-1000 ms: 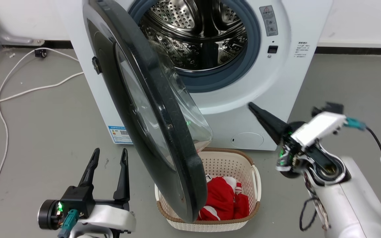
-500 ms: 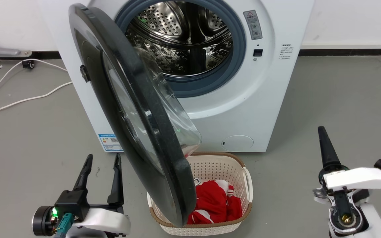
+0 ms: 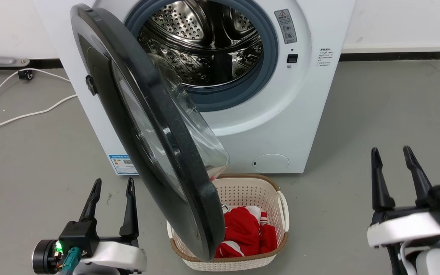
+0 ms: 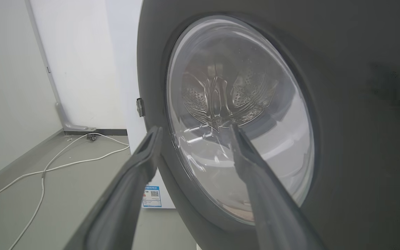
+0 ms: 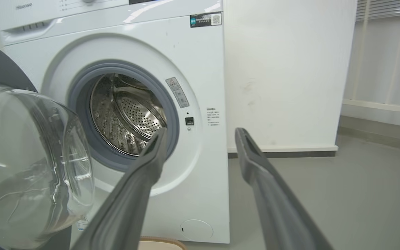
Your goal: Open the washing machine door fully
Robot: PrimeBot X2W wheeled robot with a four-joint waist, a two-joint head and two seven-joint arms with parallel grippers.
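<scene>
Right gripper (image 3: 391, 149) is pulling back from the washing machine (image 3: 273, 130), fingers wide and empty, leaving the washing machine door (image 3: 166, 130) hanging wide open to its left.

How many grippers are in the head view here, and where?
2. The left gripper is at the lower left, open, beside the washing machine door. The right gripper is at the lower right, open, over the floor right of the laundry basket.

White washing machine (image 3: 281, 126) — glossy black door (image 3: 195, 191), blue-grey gasket (image 3: 227, 102). Cream perforated basket (image 3: 243, 187), brown-rimmed — red-and-white cloth (image 3: 243, 233) inside. Grey floor (image 3: 376, 107).
</scene>
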